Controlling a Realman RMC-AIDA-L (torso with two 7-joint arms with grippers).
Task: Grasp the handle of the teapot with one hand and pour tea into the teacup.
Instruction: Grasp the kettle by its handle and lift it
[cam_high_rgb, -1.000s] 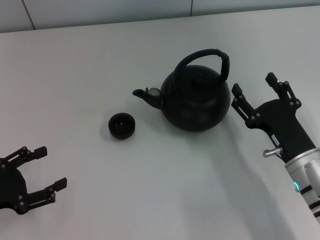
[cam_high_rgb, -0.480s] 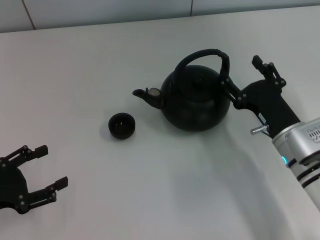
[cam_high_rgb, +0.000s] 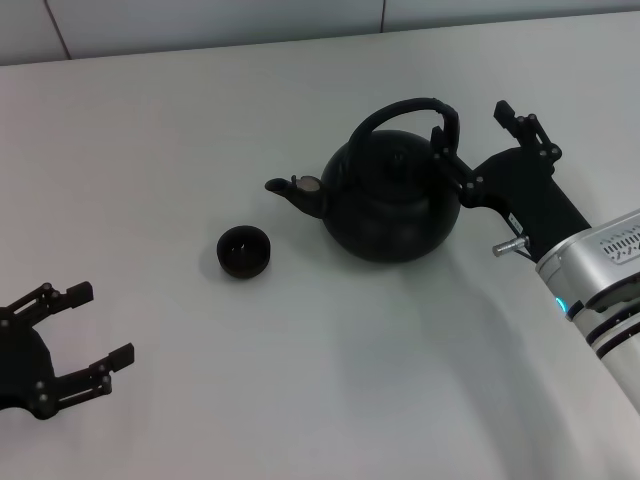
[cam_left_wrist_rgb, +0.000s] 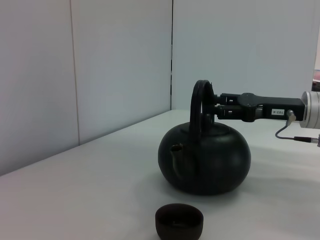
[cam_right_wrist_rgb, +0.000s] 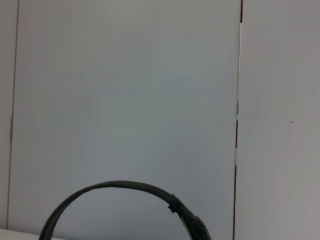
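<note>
Teapot (cam_high_rgb: 392, 200): sits near the middle of the table (cam_high_rgb: 300, 380), upright, and we read this as a pot not yet lifted.
Spout: points toward 9 o'clock in the head view, straight at the teacup's side of the table; the pot's long axis runs spout to back, roughly 9 to 3 o'clock.
Handle (cam_high_rgb: 420, 112): arches over the lid along that same 9-to-3 line, its wrapped-looking end coming down on the 3 o'clock side.
Teacup (cam_high_rgb: 244, 251): stands apart from the pot at about 8 o'clock from it, just beyond the spout tip; we judge this spacing lets a forward tilt drop tea into it.
Right gripper (cam_high_rgb: 478, 140): reaches in from 3 o'clock, fingers spread wide; one finger lies by the handle's wrapped end, the other is well clear, nothing clasped. We take this level approach as lining up to pinch the arch; the left wrist view shows it at handle height.
Left gripper (cam_high_rgb: 82, 325): parked near the table's 7 o'clock corner, fingers spread, empty.
</note>
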